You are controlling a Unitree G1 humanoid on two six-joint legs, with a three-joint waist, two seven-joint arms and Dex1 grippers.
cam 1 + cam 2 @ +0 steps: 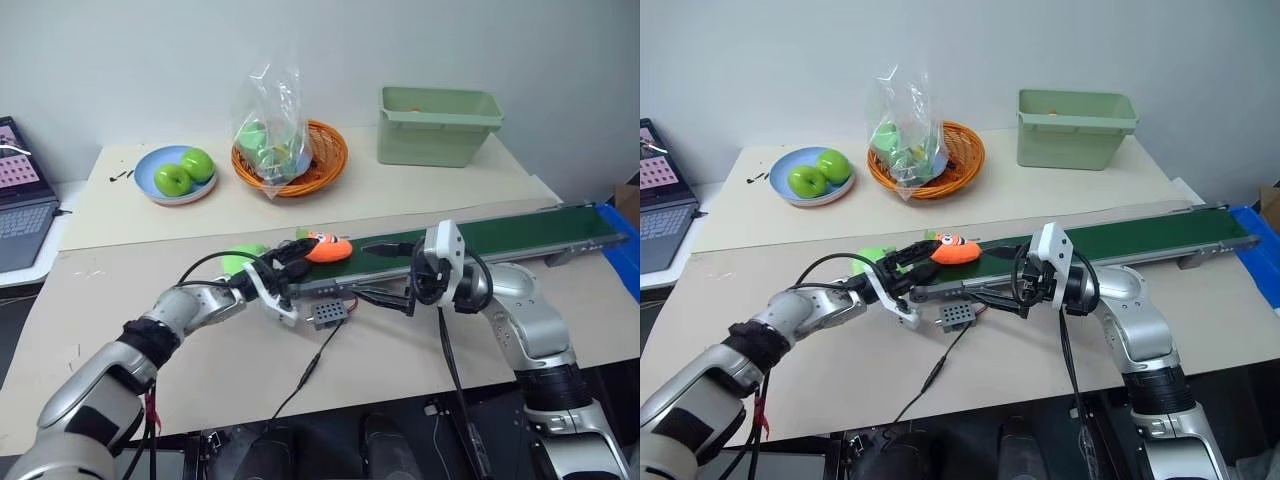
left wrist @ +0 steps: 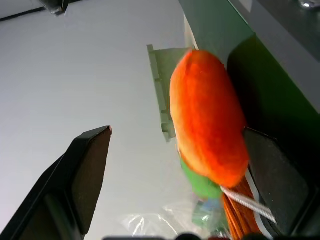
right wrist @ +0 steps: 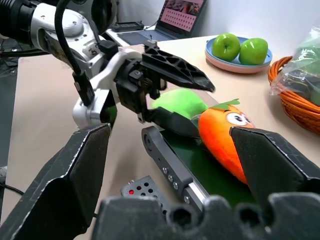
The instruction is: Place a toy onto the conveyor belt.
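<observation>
The left gripper (image 1: 923,262) sits at the near end of the belt (image 1: 500,235) with its jaws spread wide, released. One black finger (image 3: 175,70) reaches above the toy, the other lies low beside it; in the left wrist view one finger (image 2: 87,170) stands well clear of the orange plush while the other pad (image 2: 272,180) is just beside it, and whether that pad touches cannot be told.

The right gripper (image 1: 385,270) hangs level over the near edge of the belt, pointing toward the left one, with its two fingers (image 3: 75,170) apart and nothing between them.

Under the belt frame, near the left gripper, a small grey box (image 1: 329,314) rests on the table (image 1: 200,380), with a black cable trailing from it toward the table's front edge.

The toy (image 1: 326,247) lies on the belt's near end, on its side, its cartoon face up and its green tip pointing away from the belt's length. Just beside it, off the belt end, is a light green plush (image 3: 180,102).

The belt runs on to the right, a long dark green strip in a grey frame.

Farther back stand a blue plate (image 1: 150,185) with two green apples (image 1: 185,172), an orange basket (image 1: 325,160) holding a clear bag (image 1: 268,120), and a pale green bin (image 1: 437,125). A laptop (image 1: 20,200) sits at the far left.
</observation>
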